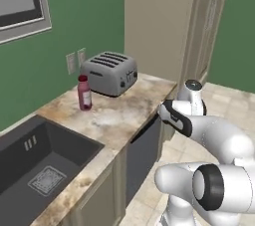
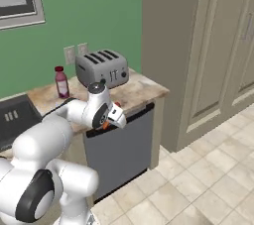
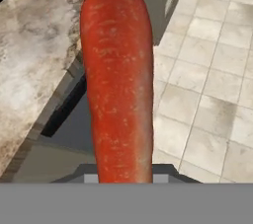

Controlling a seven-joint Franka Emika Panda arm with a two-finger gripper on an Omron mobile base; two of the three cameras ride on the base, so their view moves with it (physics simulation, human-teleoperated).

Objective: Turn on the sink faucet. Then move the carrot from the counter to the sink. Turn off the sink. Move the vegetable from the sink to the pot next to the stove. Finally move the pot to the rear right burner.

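Note:
The carrot [image 3: 118,85] is orange-red and tapered. In the hand view it rises from the bottom edge, held lengthwise along the gripper. In the right base view my gripper [image 2: 110,120] is shut on the carrot [image 2: 105,126], whose orange tip pokes out below the hand. The hand hangs just off the front edge of the marbled counter [image 1: 114,115], over the floor side. The dark sink [image 1: 74,145] with its square drain grate [image 1: 46,180] lies at the lower left. The sink faucet, the pot and the stove are out of view.
A silver toaster [image 1: 110,72] and a pink-red bottle [image 1: 84,92] stand at the back of the counter. A dark appliance front [image 2: 121,144] sits under the counter edge. A tall beige cabinet [image 2: 198,45] stands to the right, with tiled floor [image 2: 198,184] beyond.

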